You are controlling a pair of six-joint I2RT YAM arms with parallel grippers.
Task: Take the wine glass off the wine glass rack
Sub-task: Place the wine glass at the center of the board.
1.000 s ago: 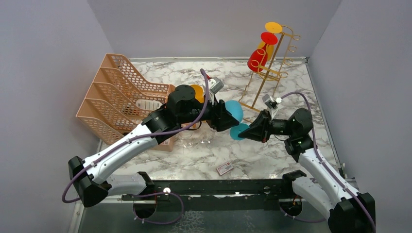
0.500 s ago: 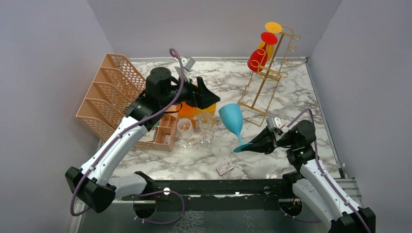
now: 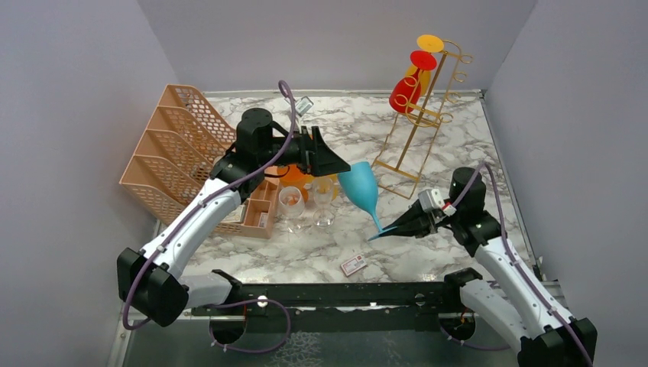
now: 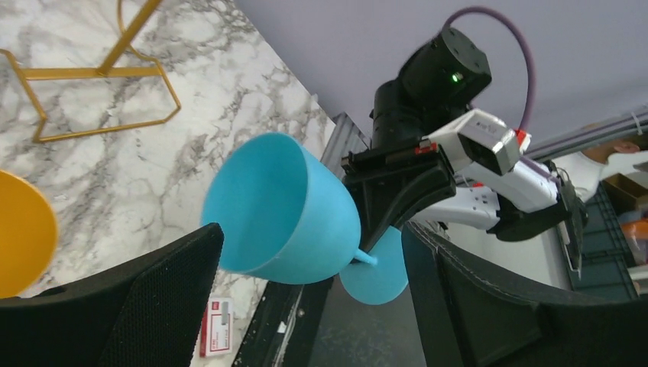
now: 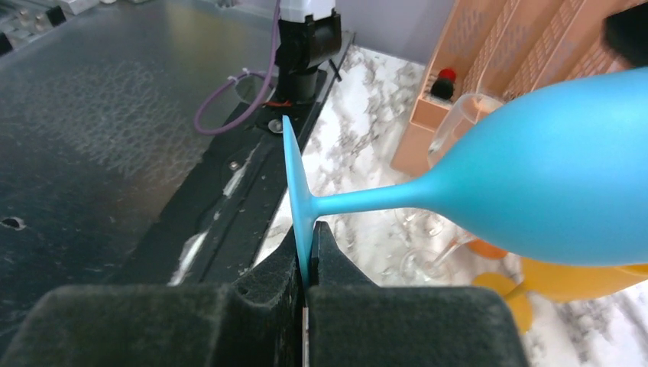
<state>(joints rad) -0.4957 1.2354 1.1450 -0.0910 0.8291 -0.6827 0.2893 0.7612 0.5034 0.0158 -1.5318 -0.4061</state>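
Gently: right pincer (image 3: 393, 228) pinches wine glass (image 3: 361, 187) by foot, left pincer (image 3: 336, 163) open; we offer it the bowl, 6 o'clock of wine glass rack (image 3: 425, 116).

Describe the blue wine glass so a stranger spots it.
On the marble table, look just in front of the gold wire rack. The wine glass is held tilted there, foot pinched by the right gripper. It alone is blue.

One blue glass (image 3: 361, 187) in the right pincer (image 3: 391, 228). One red glass (image 3: 403, 93) and one yellow glass (image 3: 429, 43) on the one rack (image 3: 432, 116) beyond it. At least one orange glass (image 3: 299, 182) under the left pincer (image 3: 340, 164). Two clear glasses (image 3: 291, 202), one organizer (image 3: 164, 164), one card (image 3: 353, 265).
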